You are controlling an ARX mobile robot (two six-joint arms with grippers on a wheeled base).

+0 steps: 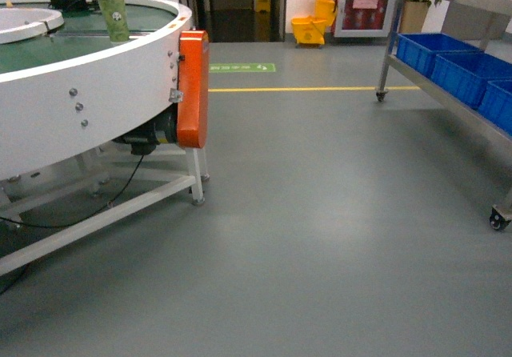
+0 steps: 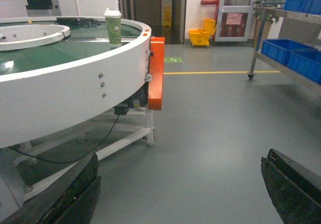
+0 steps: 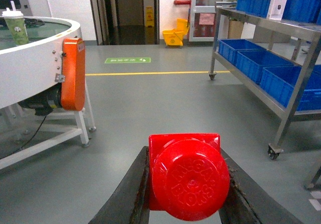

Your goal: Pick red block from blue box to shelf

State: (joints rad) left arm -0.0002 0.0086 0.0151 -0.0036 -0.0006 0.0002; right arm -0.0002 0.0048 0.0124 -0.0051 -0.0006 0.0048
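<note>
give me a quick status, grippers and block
Right gripper shut on red block. Left gripper open, empty. Shelf ahead right, bare floor between; blue boxes in view.

We see even, soft indoor light; the grey smooth floor (image 1: 320, 213) carries a pale sheen mid-frame. The glossy red plastic block (image 3: 185, 176) looms near, slightly soft, faintly glaring.
</note>
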